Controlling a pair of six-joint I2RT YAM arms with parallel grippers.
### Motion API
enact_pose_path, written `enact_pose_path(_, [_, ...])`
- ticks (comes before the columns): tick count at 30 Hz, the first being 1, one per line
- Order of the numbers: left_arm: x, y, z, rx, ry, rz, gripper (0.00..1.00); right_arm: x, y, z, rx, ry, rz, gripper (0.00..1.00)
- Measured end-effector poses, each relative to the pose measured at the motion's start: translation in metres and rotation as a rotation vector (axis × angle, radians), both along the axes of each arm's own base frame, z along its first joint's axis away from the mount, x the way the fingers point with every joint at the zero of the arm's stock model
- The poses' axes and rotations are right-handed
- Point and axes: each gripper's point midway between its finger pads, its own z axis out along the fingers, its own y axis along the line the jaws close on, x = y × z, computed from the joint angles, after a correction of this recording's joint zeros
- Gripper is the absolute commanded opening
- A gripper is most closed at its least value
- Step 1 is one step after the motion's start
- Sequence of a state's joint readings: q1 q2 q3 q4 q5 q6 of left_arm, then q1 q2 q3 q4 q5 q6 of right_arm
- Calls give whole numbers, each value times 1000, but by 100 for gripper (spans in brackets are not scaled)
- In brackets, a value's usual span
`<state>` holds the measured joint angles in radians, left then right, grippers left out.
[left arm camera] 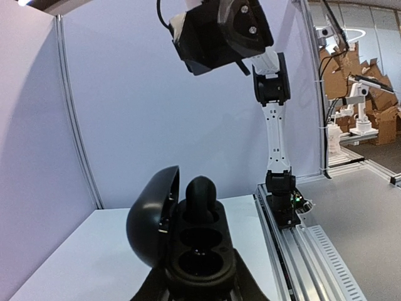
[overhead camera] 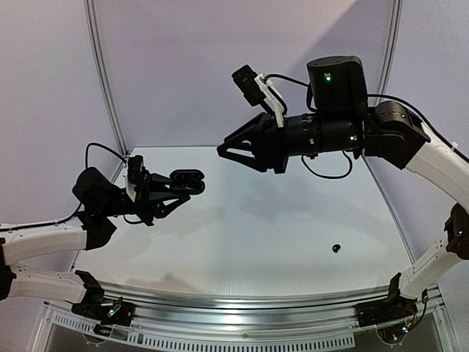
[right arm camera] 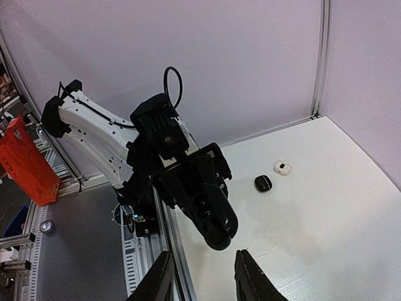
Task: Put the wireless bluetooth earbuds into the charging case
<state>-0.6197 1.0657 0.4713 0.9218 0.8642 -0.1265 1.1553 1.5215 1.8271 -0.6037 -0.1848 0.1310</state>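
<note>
Ok, black earbud (overhead camera: 336,248) loose on bench (overhead camera: 242,242), R side nr front; tiny, light, prob slick, so pinch across body, gently. L gripper (overhead camera: 171,189) clamps open charging case (left arm camera: 200,251) midair. R gripper (overhead camera: 229,150) spread, empty, further back.

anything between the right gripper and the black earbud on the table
Nothing visible. The right gripper hangs open above the table; the black earbud lies uncovered on it, and the open charging case in the left gripper is off to the side.

Black case (left arm camera: 199,254) open, raised; black earbud (right arm camera: 262,183) beside whitish earbud (right arm camera: 282,167)
</note>
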Motion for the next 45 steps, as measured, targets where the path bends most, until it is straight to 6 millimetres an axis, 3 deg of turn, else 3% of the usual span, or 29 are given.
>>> enact_pose_path(10, [-10,6,-23,6,-32,6,0,-7,20,-33,-84,21,18,34])
enact_pose_path(21, [-28,4,-48,27,-80,-15,0,-4,21,-64,-152,31,5,35])
enact_pose_path(27, [-29,-5,-54,28,-58,-22,0,0,16,-100,-224,60,-35,35])
enact_pose_path(32, [-31,-13,-62,42,-27,-31,0,2,3,-104,-230,72,-80,35])
enact_pose_path(40, [-26,-14,-60,27,-18,-4,0,2,-11,-84,-177,60,-111,34])
enact_pose_path(45, [-27,-12,-59,20,-34,6,0,-1,-7,-80,-164,21,-76,24])
